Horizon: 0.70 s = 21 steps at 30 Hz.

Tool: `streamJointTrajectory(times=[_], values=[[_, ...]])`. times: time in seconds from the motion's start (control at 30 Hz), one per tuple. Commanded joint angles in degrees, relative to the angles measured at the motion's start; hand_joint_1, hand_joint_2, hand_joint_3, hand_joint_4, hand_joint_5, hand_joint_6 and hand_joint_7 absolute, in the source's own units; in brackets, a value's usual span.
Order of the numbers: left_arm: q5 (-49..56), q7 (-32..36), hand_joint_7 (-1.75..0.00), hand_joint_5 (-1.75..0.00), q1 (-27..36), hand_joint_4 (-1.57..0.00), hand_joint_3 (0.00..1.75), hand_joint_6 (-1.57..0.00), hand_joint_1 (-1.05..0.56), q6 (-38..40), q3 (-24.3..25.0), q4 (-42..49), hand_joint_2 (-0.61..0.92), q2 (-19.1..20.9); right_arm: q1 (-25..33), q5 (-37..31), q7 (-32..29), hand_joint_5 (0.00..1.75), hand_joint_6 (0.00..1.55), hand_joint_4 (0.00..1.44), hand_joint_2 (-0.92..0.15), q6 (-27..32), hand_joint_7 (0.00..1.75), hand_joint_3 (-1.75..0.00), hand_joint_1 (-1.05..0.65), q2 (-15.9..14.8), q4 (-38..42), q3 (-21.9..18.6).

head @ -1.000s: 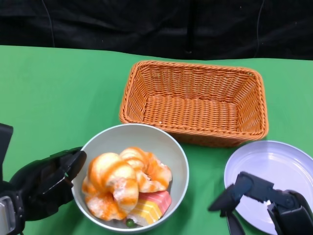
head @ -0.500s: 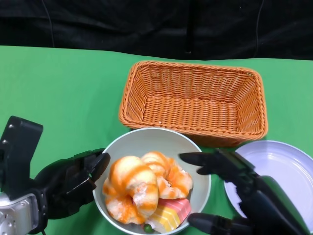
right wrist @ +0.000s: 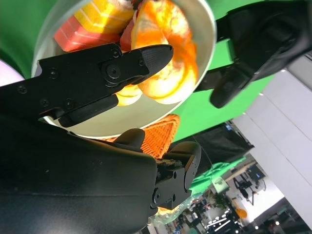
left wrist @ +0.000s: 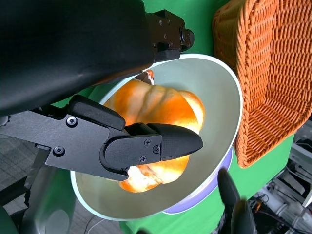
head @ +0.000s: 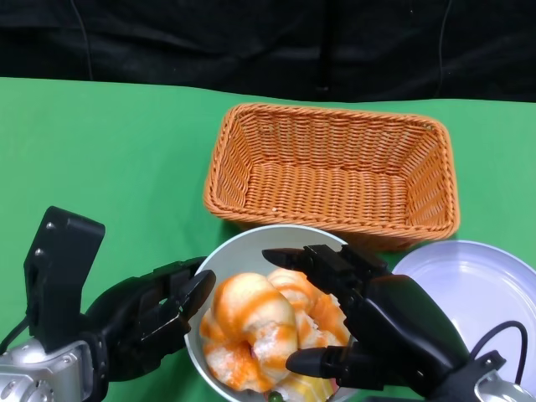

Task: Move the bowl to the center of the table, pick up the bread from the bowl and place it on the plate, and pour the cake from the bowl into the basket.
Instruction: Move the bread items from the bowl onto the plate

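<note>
Bowl (head: 243, 251) lower rim cut by head view's bottom edge. Cake (right wrist: 92, 24) mostly hidden under bread (head: 251, 322) and right hand (head: 377, 327) there. Plate (head: 477, 285) cut at right edge. Left hand (head: 138, 322): contact with bowl unclear.

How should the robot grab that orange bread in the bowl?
From above, with fingers closing on the two sides of the bread. It mounds higher than the bowl rim, so its rounded top is free, while the cake crowds its lower side.
</note>
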Motion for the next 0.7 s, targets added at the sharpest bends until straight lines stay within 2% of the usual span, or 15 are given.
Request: streamJointTrajectory(times=[0.03, 0.3, 0.4, 0.43, 0.47, 0.5, 0.57, 0.67, 0.7], values=[[0.38, 0.43, 0.00, 0.00, 1.02, 0.00, 0.49, -0.03, -0.73, -0.42, -0.78, -1.22, 0.92, 0.09, -3.40, -0.90, -2.83, 0.74, 0.08, 0.00, -0.92, -1.11, 0.40, -0.01, -0.52, -0.39, 5.63, 0.91], [1.94, 1.69, -0.02, 0.00, 1.15, 0.00, 0.59, -0.07, -0.69, -1.26, -1.92, -1.41, 0.92, 0.06, -7.66, -2.56, -5.29, 0.72, 0.12, 0.00, -0.92, -0.33, 0.31, -0.09, -0.56, 0.00, 13.53, 3.40], [1.94, 2.42, -0.04, -0.10, 1.71, -0.17, 0.66, -0.13, -0.63, -2.29, -0.84, -1.20, 0.92, -0.83, -8.79, -3.44, -6.71, 0.72, 0.13, 0.00, -0.92, 0.35, 0.29, -0.11, -0.56, 1.18, 16.38, 5.12], [1.60, 2.49, -0.07, -0.19, 1.72, -0.30, 0.62, -0.18, -0.65, -2.02, -0.30, -0.95, 0.92, -1.22, -9.15, -3.72, -7.15, 0.72, 0.14, 0.00, -0.92, 0.60, 0.28, -0.12, -0.57, 1.62, 17.33, 5.68], [1.40, 2.53, -0.07, -0.39, 1.70, -0.32, 0.59, -0.24, -0.66, -1.75, 0.05, -0.81, 0.92, -1.48, -9.41, -3.88, -7.47, 0.72, 0.14, 0.00, -0.92, 0.81, 0.27, -0.16, -0.59, 1.87, 17.96, 6.08], [1.30, 2.59, -0.06, -0.51, 1.68, -0.29, 0.58, -0.26, -0.67, -1.54, 0.24, -0.76, 0.92, -1.64, -9.60, -3.92, -7.72, 0.72, 0.14, 0.00, -0.92, 0.96, 0.27, -0.17, -0.59, 1.97, 18.34, 6.35], [2.96, 4.31, -0.06, -0.61, 1.61, -0.25, 0.59, -0.27, -0.66, -1.28, -0.08, -1.29, 0.92, -1.46, -9.76, -4.24, -8.31, 0.72, 0.15, 0.00, -0.92, 1.37, 0.26, -0.19, -0.59, 2.13, 19.17, 6.92], [5.25, 6.99, -0.02, -0.55, 1.36, -0.06, 0.69, -0.23, -0.58, -1.30, 0.19, -1.83, 0.92, -0.88, -9.99, -5.01, -9.31, 0.74, 0.18, 0.03, -0.92, 2.08, 0.26, -0.20, -0.56, 2.33, 20.78, 7.90], [5.98, 8.07, -0.02, -0.54, 1.13, -0.04, 0.70, -0.23, -0.58, -1.50, 0.81, -1.88, 0.92, -0.85, -10.08, -4.98, -9.91, 0.74, 0.19, 0.04, -0.92, 1.99, 0.26, -0.20, -0.56, 2.32, 21.46, 8.10]])
